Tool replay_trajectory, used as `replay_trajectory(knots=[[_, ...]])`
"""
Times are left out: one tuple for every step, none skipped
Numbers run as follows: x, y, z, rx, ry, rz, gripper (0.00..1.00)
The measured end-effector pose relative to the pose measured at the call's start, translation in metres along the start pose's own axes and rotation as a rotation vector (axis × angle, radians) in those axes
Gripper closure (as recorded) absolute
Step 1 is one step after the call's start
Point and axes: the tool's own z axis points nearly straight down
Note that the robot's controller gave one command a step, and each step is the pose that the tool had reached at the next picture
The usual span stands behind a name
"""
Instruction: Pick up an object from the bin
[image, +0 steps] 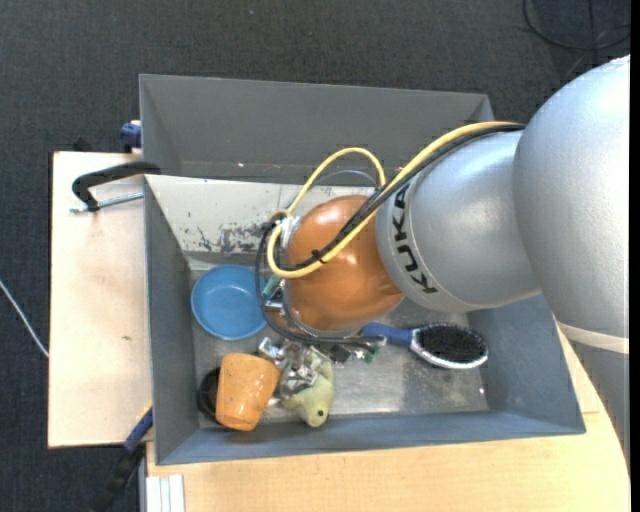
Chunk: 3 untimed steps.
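The arm's jaws, open or clenched impossible to tell, hang low in the bin (400, 425), a pale green lump (316, 400) just frontward of them, beside a tipped orange cup (244, 390).

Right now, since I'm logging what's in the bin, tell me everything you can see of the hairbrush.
The hairbrush lies flat on the floor of the bin, right of the middle. Its oval head has black bristles facing up inside a white rim. A blue handle, plastic by its look, points left and runs under the arm's orange cover, so its end is hidden. Nothing lies on the head.
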Motion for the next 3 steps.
replay_trajectory(knots=[[-0.002,-0.001,-0.033,0.001,0.0,0.001,1.0],[-0.005,-0.001,-0.067,0.001,-0.001,0.002,1.0],[-0.007,-0.001,-0.083,0.001,0.0,0.003,1.0]])
